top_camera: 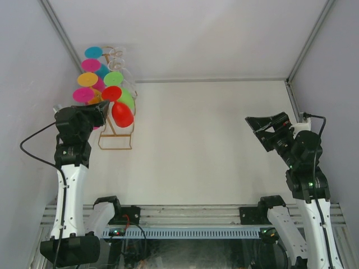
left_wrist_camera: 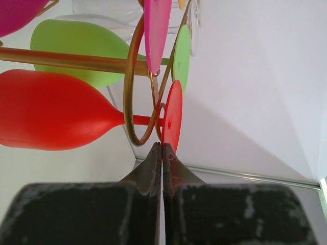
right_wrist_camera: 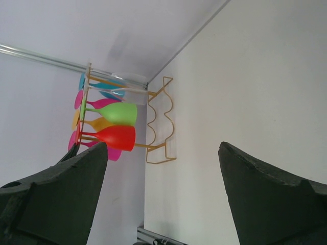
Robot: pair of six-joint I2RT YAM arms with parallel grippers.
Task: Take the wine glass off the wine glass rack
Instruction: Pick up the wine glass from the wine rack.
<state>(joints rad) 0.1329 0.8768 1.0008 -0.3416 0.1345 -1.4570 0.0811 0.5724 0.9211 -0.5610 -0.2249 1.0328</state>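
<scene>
Right at the near end of the wine glass rack is the left gripper. Its two fingers are squeezed tight together, with no gap between them. Their tips touch the bottom edge of the round red foot. The view from the left wrist does not show if that thin edge is nipped between the fingers or just sits against them.

The red foot belongs to the red wine glass. This glass is on the rack. Its thin stem goes through a gold loop of the rack, with the foot on one side of the loop and the big red bowl on the other. A green wine glass hangs on the rack next to the red one, and a pink foot hangs close by too. More glasses in blue, yellow and pink fill the rest of the rack.

The right gripper is far from the rack, over on the other side of the white table. Its jaws are spread wide and hold nothing. From its own camera the rack looks small and far away.
</scene>
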